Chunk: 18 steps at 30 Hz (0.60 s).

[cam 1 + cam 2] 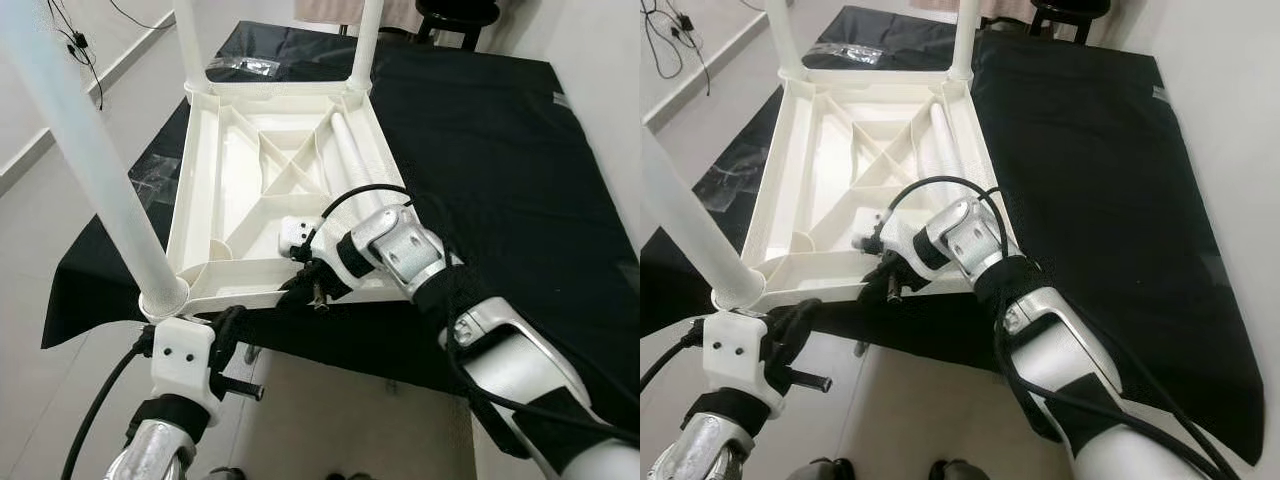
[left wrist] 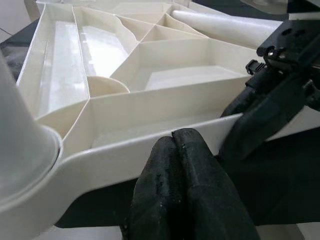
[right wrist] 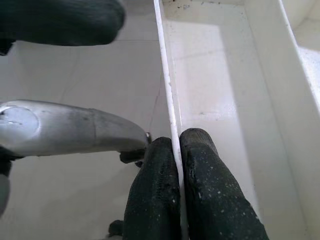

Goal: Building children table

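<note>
Upside-down white table top (image 1: 285, 165) lying on a black cloth (image 1: 480, 140), ribbed underside up, near edge overhanging the floor. Three white legs (image 1: 85, 150) standing in its corners, a fourth leg (image 1: 350, 150) lying loose inside. Right gripper (image 3: 175, 150) clamped on the thin near rim; left gripper (image 2: 180, 150) just beside it, fingers pressed together at that rim.
</note>
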Tool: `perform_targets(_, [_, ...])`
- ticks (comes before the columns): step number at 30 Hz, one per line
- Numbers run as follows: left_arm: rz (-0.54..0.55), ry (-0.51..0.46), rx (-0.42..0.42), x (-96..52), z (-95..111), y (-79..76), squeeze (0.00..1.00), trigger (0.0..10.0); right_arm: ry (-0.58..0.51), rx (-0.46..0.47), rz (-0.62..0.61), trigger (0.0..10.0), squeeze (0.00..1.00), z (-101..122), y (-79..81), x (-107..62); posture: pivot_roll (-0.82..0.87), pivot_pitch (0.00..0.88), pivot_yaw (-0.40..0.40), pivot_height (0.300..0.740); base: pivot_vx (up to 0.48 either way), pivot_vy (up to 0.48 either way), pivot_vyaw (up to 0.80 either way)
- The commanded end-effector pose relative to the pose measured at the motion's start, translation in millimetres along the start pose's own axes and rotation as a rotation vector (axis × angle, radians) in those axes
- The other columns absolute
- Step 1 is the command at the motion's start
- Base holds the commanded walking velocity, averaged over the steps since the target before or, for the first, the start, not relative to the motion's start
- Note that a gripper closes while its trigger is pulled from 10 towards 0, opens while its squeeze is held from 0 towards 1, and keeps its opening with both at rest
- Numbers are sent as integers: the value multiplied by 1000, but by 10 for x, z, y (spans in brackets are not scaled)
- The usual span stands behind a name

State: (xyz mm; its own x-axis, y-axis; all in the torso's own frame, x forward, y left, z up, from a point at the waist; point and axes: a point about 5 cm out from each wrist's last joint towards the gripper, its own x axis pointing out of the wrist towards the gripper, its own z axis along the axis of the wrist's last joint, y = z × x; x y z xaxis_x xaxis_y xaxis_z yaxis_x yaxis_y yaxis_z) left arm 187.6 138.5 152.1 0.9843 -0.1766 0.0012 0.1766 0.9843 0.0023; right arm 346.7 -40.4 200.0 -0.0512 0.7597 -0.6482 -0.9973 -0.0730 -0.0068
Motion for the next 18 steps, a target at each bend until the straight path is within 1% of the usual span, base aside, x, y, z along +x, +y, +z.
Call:
perform_targets(1, [-6, 28, -4, -10, -55, 5, 0, 10000, -129, 11, 122, 0, 0, 80, 92, 47, 46, 175, -78, 740, 0, 0, 0])
perform_targets(2, [-9, 28, -1, 2, -58, 14, 0, 10000, -151, 66, 36, 0, 0, 88, 78, 169, 42, 169, -78, 740, 0, 0, 0])
perform_targets(3, [-10, 27, 3, 18, -60, 25, 0, 10000, -174, 172, -101, 0, 0, 95, 56, 359, 42, 167, -77, 740, 0, 0, 0])
perform_targets(4, [-10, 27, 3, 18, -60, 25, 0, 10000, -174, 172, -101, 0, 0, 95, 56, 359, 42, 167, -77, 740, 0, 0, 0])
perform_targets(5, [-10, 26, 4, 22, -60, 27, 0, 10000, -177, 213, -147, 0, 0, 97, 61, 416, 42, 167, -77, 740, 0, 0, 0])
perform_targets(7, [-10, 25, 5, 24, -60, 28, 0, 10000, -177, 231, -164, 0, 0, 98, 70, 434, 42, 167, -77, 740, 0, 0, 0])
perform_targets(8, [-9, 24, 6, 31, -60, 33, 0, 10000, -156, 286, -325, 0, 0, 52, 66, 544, 42, 165, -74, 740, 0, 0, 0])
perform_targets(9, [-8, 24, 7, 33, -62, 35, 0, 10000, -156, 320, -379, 0, 0, 39, 60, 581, 40, 164, -72, 740, 0, 0, 0])
perform_targets(10, [-8, 24, 7, 33, -62, 35, 0, 10000, -156, 320, -379, 0, 0, 39, 60, 581, 40, 164, -72, 740, 0, 0, 0])
perform_targets(11, [-9, 24, 8, 34, -63, 36, 0, 10000, -155, 339, -414, 0, 0, 32, 62, 618, 40, 164, -72, 740, 0, 0, 0])
perform_targets(13, [-11, 24, 8, 36, -63, 36, 0, 10000, -160, 338, -432, 0, 0, 49, 74, 640, 39, 163, -70, 740, 0, 0, 0])
perform_targets(15, [-13, 24, 9, 39, -63, 34, 0, 10000, -172, 310, -445, 0, 0, 113, 97, 679, 39, 162, -68, 740, 0, 0, 0])
perform_targets(16, [-14, 23, 10, 40, -63, 34, 0, 10000, -184, 311, -463, 0, 0, 158, 85, 677, 40, 163, -69, 740, 0, 0, 0])
perform_targets(17, [-14, 23, 10, 40, -63, 34, 0, 10000, -184, 311, -463, 0, 0, 158, 85, 677, 40, 163, -69, 740, 0, 0, 0])
perform_targets(18, [-15, 23, 10, 42, -63, 33, 0, 10000, -195, 309, -491, 0, 0, 213, 54, 670, 41, 162, -70, 740, 0, 0, 0])
